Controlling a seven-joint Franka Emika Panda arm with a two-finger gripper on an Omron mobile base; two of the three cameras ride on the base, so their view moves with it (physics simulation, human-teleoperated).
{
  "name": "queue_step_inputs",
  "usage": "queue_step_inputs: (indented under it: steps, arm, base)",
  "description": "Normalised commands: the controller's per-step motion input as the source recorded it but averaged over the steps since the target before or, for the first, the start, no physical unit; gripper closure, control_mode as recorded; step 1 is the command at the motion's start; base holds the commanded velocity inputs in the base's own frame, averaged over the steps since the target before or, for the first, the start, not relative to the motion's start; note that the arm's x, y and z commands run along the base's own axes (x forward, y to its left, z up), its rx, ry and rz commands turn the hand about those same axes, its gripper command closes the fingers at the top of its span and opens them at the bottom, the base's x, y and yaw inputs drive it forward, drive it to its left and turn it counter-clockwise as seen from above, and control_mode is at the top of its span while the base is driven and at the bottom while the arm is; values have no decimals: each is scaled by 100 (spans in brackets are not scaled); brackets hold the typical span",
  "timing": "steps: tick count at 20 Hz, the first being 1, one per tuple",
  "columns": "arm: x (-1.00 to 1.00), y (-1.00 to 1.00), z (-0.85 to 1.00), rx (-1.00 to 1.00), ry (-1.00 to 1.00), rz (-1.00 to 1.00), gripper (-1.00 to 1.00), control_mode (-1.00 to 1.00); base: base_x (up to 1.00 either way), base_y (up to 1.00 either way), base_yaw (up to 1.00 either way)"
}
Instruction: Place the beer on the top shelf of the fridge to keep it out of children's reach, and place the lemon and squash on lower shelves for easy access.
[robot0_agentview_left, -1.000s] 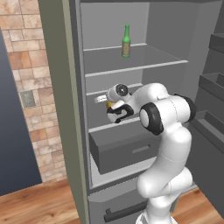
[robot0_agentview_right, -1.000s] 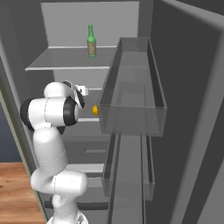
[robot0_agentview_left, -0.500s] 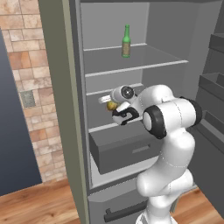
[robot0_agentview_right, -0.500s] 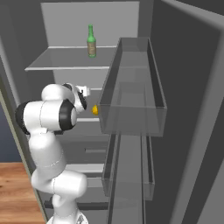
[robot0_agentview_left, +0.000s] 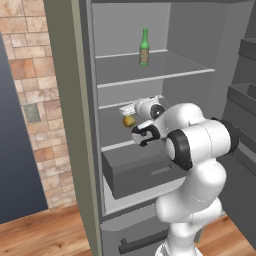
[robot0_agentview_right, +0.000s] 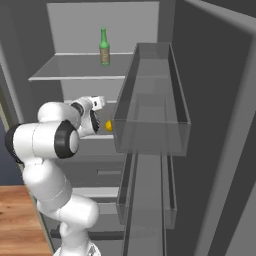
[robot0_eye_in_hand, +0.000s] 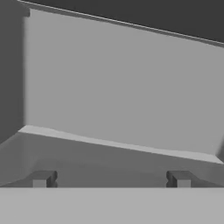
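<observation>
**Jaws wide and empty inside the fridge, beer on the top shelf**

In the hand view the two dark fingertips (robot0_eye_in_hand: 42, 179) stand far apart at the bottom of the frame, with nothing between them. Beyond them lies a bare grey shelf floor that runs back to the pale rear wall of the fridge (robot0_eye_in_hand: 122, 83), with a darker side wall on the left.

From the left base view the gripper (robot0_agentview_left: 131, 111) reaches into the fridge interior at a lower shelf (robot0_agentview_left: 117, 145), just above the dark grey drawer (robot0_agentview_left: 142, 172). A small yellowish fruit or vegetable (robot0_agentview_left: 129, 120) sits on that shelf just beside the hand, touching or almost touching it; whether it is the lemon or the squash I cannot tell at this size. The right base view shows a yellow spot (robot0_agentview_right: 108, 125) at the same level, between the arm's wrist and the clear door bin (robot0_agentview_right: 150, 135) that juts out in front.

The beer (robot0_agentview_left: 144, 48) stands upright on the top shelf (robot0_agentview_left: 155, 79), toward the back and well above the hand. In the right base view it stands upright near the rear of that shelf as well.

The dark grey door hangs open at the right of the left base view. Brick wall (robot0_agentview_left: 30, 75) and wooden floor (robot0_agentview_left: 45, 235) show to the left of the cabinet.
</observation>
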Motion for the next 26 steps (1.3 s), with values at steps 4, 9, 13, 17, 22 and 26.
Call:
queue_step_inputs:
  steps: [4,9,13,17,22,26]
  arm:
    - [-74,0,37,0,-4,0,-100,-100]
    - [-70,0,87,0,0,0,-100,-100]
    - [-71,-1,99,0,5,0,-100,-100]
    - [-98,-17,53,-3,18,0,-100,-100]
    - [-100,-24,29,-7,25,0,-100,-100]
    - [-100,-25,47,-9,33,0,-100,-100]
  base:
    - [0,0,0]
    - [0,0,0]
    - [0,0,0]
    - [0,0,0]
    - [0,0,0]
    - [0,0,0]
